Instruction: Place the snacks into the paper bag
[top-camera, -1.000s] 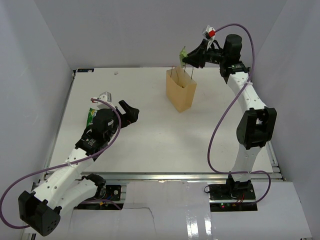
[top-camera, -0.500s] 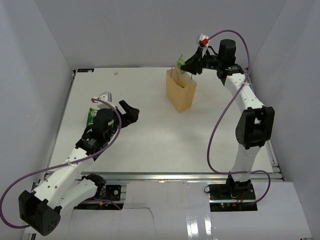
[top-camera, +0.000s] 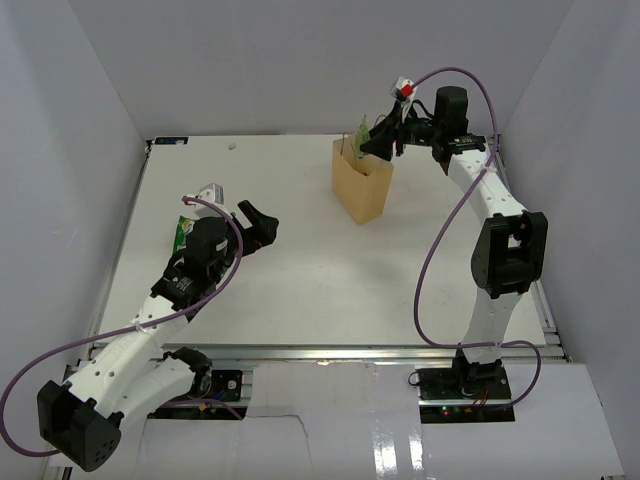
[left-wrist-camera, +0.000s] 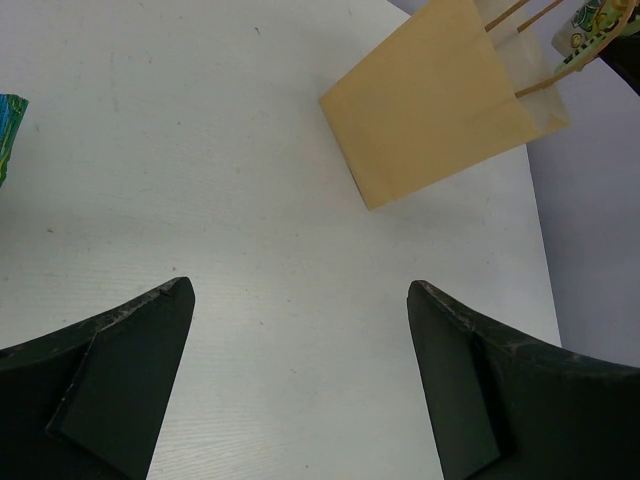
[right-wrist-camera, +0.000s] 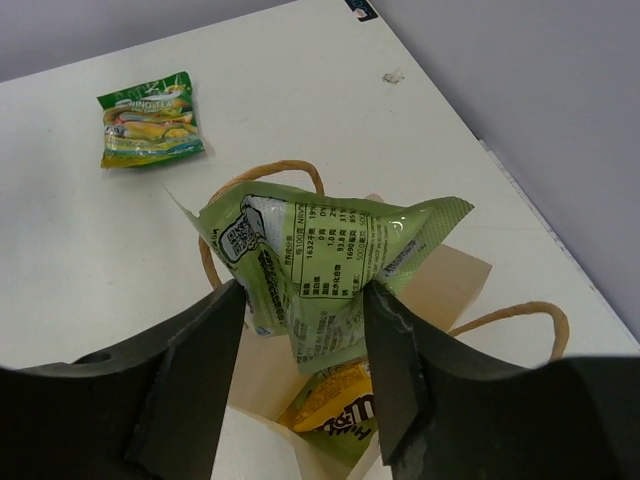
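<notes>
Releases a green packet (right-wrist-camera: 320, 270) from the right tool (right-wrist-camera: 300, 315), one finger opening on each side, printed back turned to the wrist camera. Lets it go just above the open mouth of the paper bag (top-camera: 362, 190), close to one loop handle. Finds the bag upright on the far part of the table (top-camera: 300, 290), right of centre. Shows a yellow packet (right-wrist-camera: 335, 400) with brown lettering already lying inside the bag. Leaves another green-and-yellow packet (top-camera: 183, 232) flat on the table at the left, well apart from the bag and just beside the left arm. Hangs the left tool (left-wrist-camera: 298, 300) spread wide, gripping nothing, well above bare table and pointed toward the bag
</notes>
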